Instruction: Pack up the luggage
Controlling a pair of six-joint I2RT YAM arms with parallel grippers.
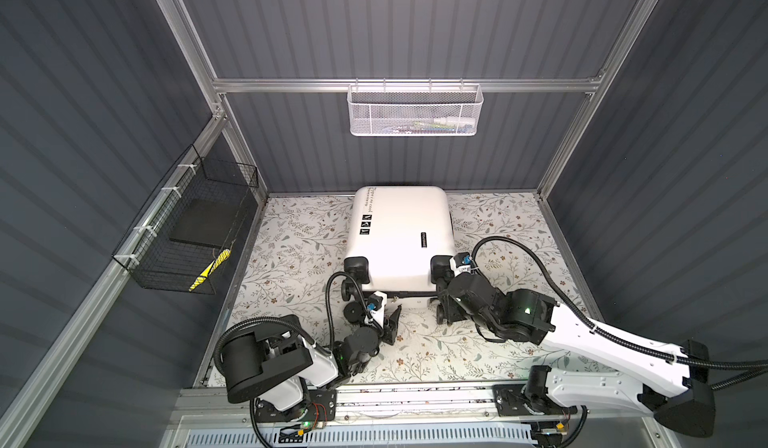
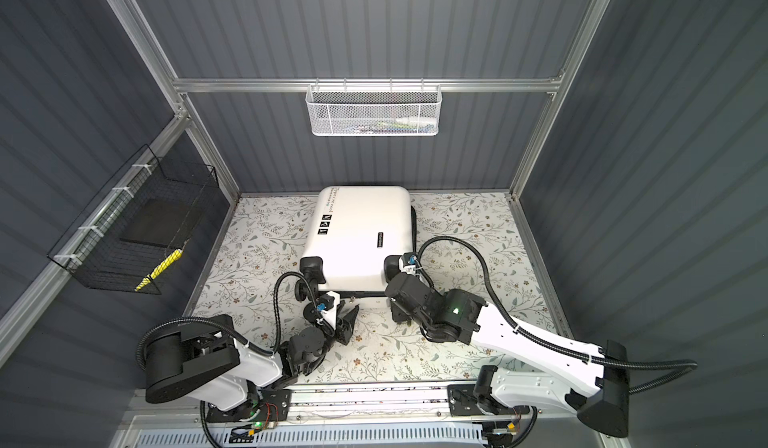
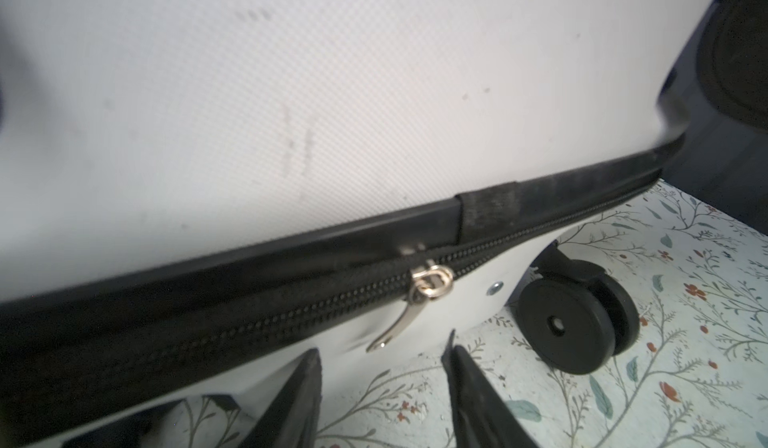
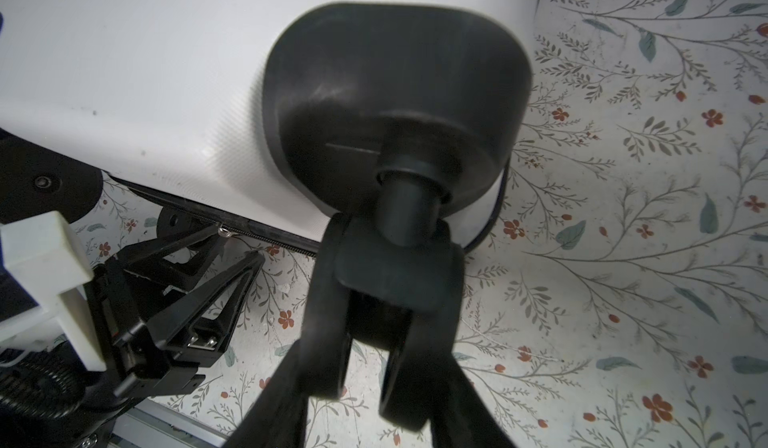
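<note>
Lying flat on the floral tabletop [image 1: 498, 225], the luggage [image 1: 399, 234] is set with its wheels toward the arms. Its zipper pull [image 3: 395, 321] is seen just ahead of the left gripper [image 3: 382, 348], whose jaws are held apart. One near spinner wheel [image 4: 328, 308] is clamped by the right gripper [image 4: 370, 367], its arm stretched low. Grey ribbed walls [image 1: 395, 30] are seen around.

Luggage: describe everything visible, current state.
The luggage is a glossy white hard shell with black script, stickers, trim and spinner wheels, lying flat and shut on the floral table, wheels toward the robot. Its silver zip pull hangs free before the open left gripper; the right gripper clamps one wheel.
</note>
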